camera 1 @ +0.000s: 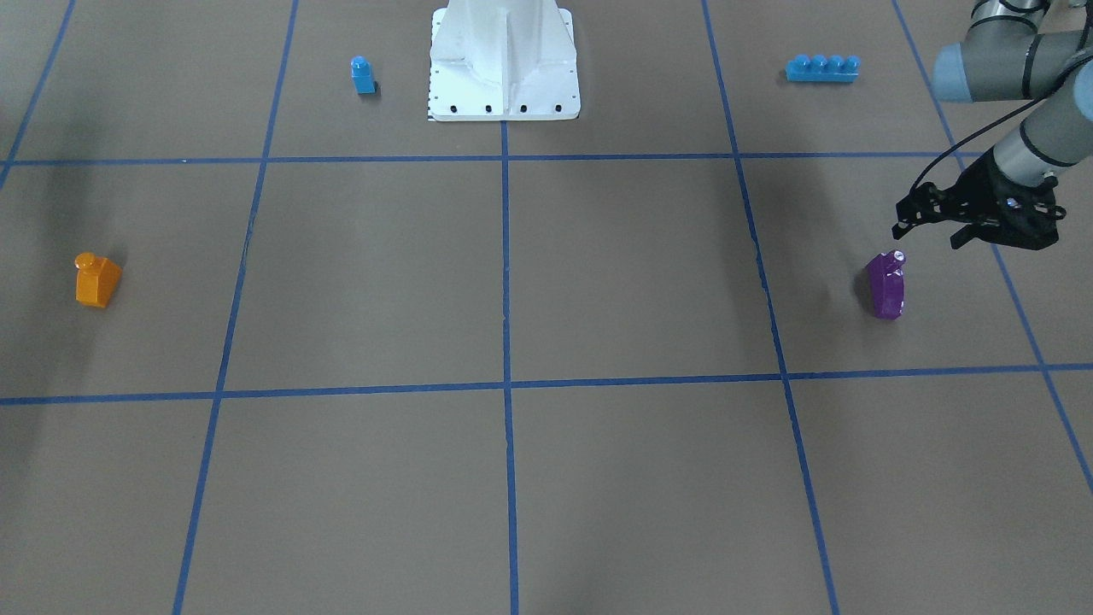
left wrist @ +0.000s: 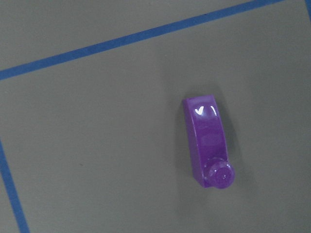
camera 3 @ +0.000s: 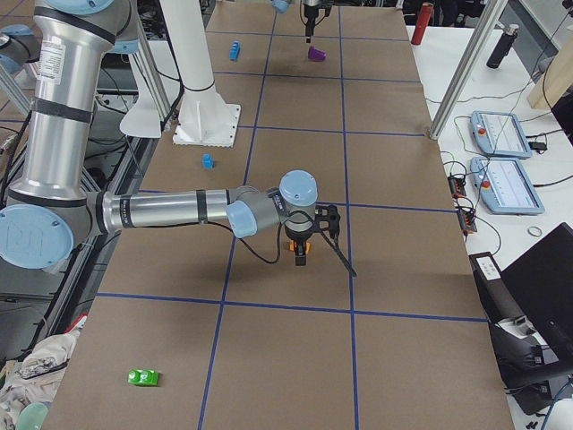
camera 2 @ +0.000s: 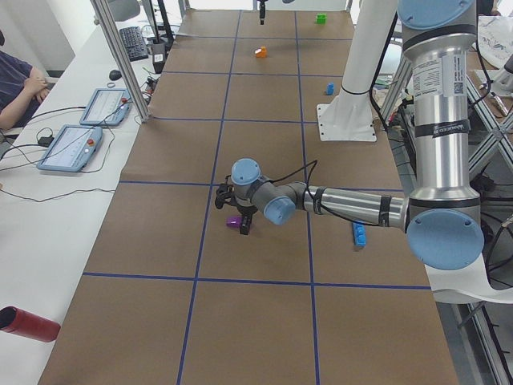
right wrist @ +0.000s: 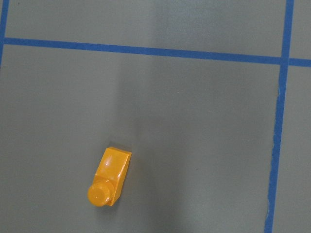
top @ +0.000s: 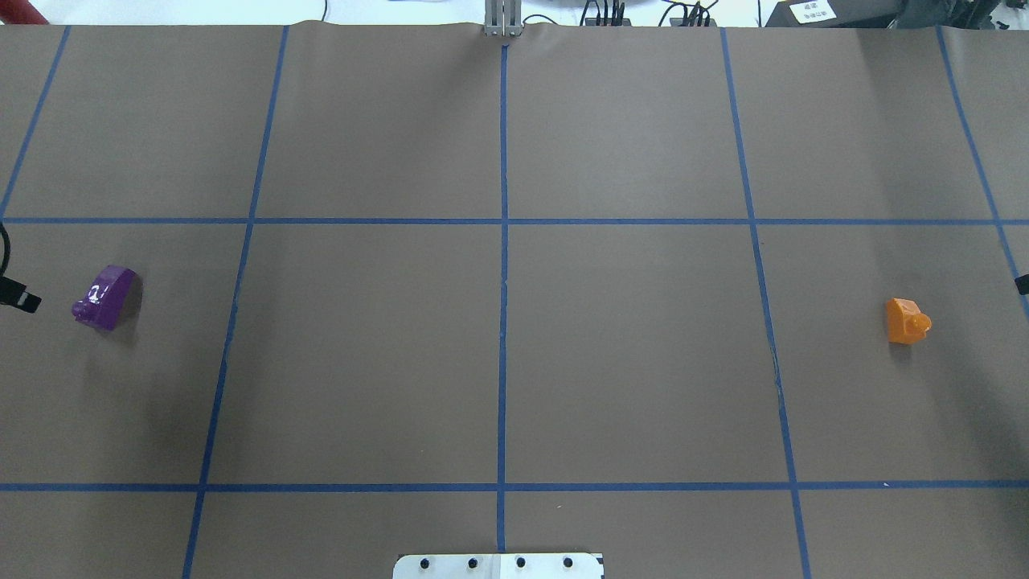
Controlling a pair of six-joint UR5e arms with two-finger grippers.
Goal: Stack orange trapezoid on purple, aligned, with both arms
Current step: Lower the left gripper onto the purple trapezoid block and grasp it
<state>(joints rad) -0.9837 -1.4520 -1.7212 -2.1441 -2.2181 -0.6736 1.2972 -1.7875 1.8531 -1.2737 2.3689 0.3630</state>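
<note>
The orange trapezoid (camera 1: 96, 280) stands alone on the brown table, also in the overhead view (top: 907, 320) and the right wrist view (right wrist: 109, 177). The purple block (camera 1: 886, 284) stands at the opposite end, also in the overhead view (top: 104, 297) and the left wrist view (left wrist: 209, 143). My left gripper (camera 1: 926, 235) hovers open and empty just above and beside the purple block. My right gripper (camera 3: 309, 240) hovers over the orange trapezoid; it is open. Only a sliver of the right gripper (top: 1022, 283) shows overhead.
A blue single-stud block (camera 1: 363, 75) and a long blue four-stud brick (camera 1: 821, 68) sit near the white robot base (camera 1: 504, 68). A green block (camera 3: 143, 377) lies at the table's right end. Blue tape lines divide the table into squares.
</note>
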